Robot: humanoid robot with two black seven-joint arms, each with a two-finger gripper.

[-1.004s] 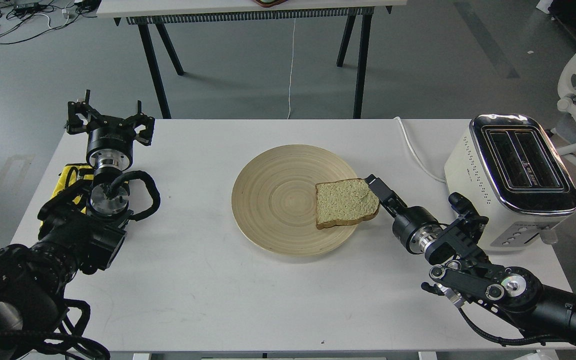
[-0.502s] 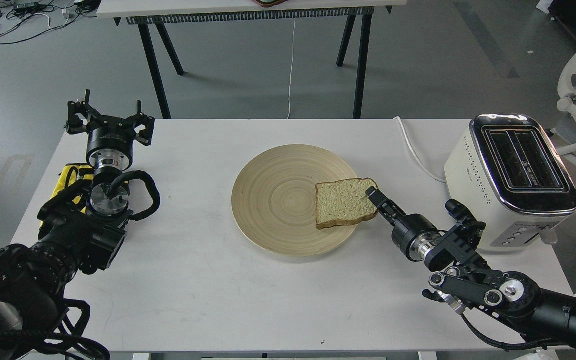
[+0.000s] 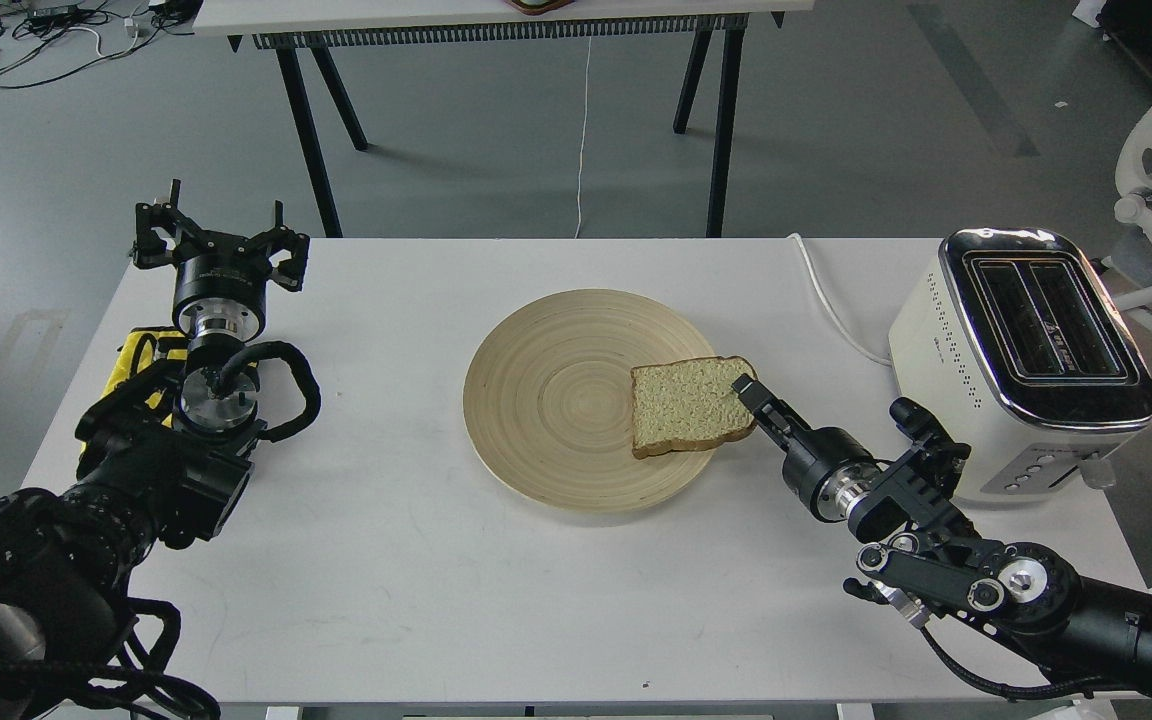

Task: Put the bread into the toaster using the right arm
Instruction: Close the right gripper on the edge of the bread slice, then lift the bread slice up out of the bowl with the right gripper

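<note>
Bread (image 3: 688, 405) (on plate (image 3: 546, 400)) touched at its edge by right gripper (image 3: 744, 388).

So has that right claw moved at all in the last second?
Yes. The right claw has dropped slightly toward the near table edge, from the bread's top right corner onto its right edge, judged against the wooden plate.

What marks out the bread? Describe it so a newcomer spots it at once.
Start at the white table and find the round wooden plate in its middle. On the plate's right edge lies the bread, a flat square slice with a brown crust, the right gripper at its right side. It is the only food there, paler and far smaller than the plate.
</note>
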